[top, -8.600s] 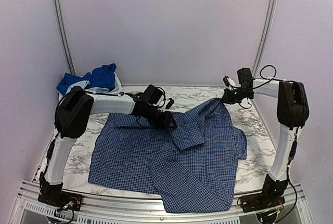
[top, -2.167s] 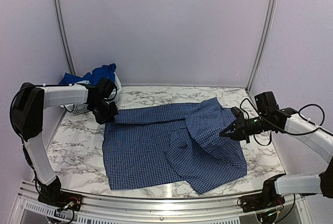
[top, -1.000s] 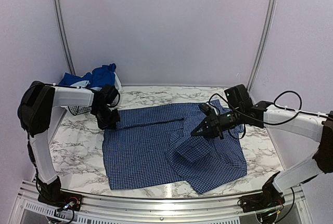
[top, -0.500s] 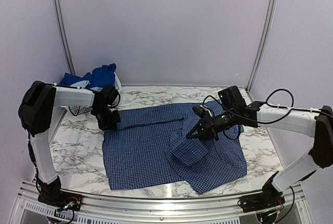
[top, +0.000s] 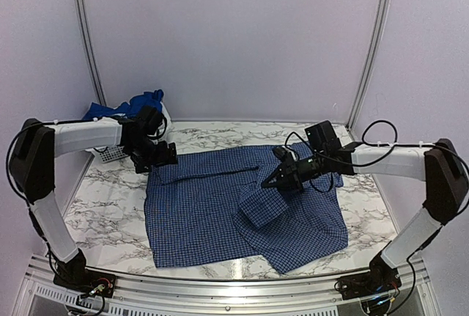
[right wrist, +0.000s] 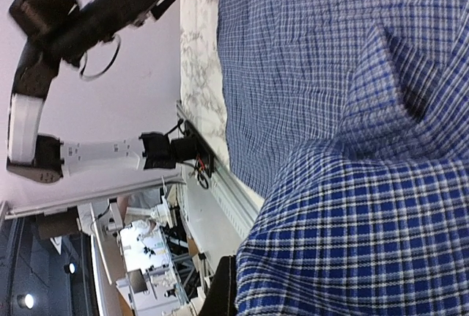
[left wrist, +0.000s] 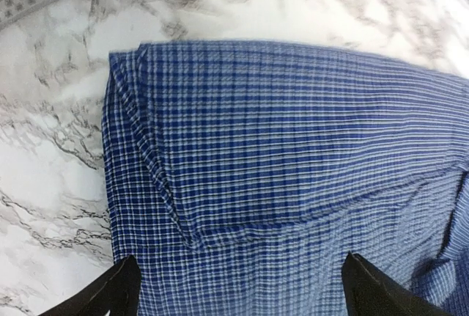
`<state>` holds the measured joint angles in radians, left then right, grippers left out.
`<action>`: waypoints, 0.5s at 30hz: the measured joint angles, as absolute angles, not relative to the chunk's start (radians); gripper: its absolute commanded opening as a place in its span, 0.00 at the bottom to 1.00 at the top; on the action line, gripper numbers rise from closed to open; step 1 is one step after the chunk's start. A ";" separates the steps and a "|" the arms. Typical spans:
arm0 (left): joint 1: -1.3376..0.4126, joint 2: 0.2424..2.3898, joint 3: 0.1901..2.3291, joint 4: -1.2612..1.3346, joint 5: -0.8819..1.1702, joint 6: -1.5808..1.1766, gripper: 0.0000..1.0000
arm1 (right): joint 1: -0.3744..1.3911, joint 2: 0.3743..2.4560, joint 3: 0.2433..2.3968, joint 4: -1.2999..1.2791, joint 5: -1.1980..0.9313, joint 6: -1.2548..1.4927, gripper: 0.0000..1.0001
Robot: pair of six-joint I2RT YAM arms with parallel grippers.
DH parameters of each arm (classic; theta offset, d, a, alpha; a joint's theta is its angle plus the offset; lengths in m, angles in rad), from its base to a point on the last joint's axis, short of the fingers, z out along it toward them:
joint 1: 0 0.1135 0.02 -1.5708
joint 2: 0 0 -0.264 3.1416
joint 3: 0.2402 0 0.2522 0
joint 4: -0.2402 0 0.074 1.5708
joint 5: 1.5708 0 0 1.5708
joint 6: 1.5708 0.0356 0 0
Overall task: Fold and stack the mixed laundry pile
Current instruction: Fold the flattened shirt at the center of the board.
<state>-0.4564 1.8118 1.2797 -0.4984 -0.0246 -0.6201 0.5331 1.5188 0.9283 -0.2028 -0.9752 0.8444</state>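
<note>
I judge the job barely begun. The navy checked shirt (top: 212, 213) lies spread across the middle of the marble table (top: 110, 213), only partly folded. My left gripper (top: 163, 156) stands wide apart above the shirt's ten o'clock corner, holding nothing. My right gripper (top: 270, 182) is clamped on a fold of the shirt near centre, raised off the rest. The royal blue clothes (top: 139, 107) sit heaped in the white basket (top: 108, 156) at eleven o'clock, unfolded; nothing is stacked yet.

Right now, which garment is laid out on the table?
The navy check shirt, spread across the marble table; the royal blue clothes are bunched in the white basket at far left.
</note>
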 measured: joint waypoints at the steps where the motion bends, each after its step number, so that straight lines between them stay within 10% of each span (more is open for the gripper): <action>1: -0.468 1.778 1.279 -0.494 -0.035 -0.609 0.99 | 0.527 1.547 0.941 -0.187 -0.975 0.847 0.00; 6: -0.507 1.629 1.213 -0.410 -0.043 -0.574 0.99 | 0.524 1.766 1.093 -0.109 -0.965 0.872 0.08; 11: -0.540 1.571 1.119 -0.306 -0.014 -0.537 0.99 | 0.525 1.940 1.266 -0.055 -0.952 0.894 0.55; 15: -0.616 1.571 1.078 -0.241 0.001 -0.502 0.99 | 0.516 1.990 1.311 -0.020 -0.953 0.904 0.70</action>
<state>-0.6163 1.5707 1.0779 -0.2409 0.0013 -0.5022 0.5156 1.9903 1.3109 -0.0200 -0.9531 0.9035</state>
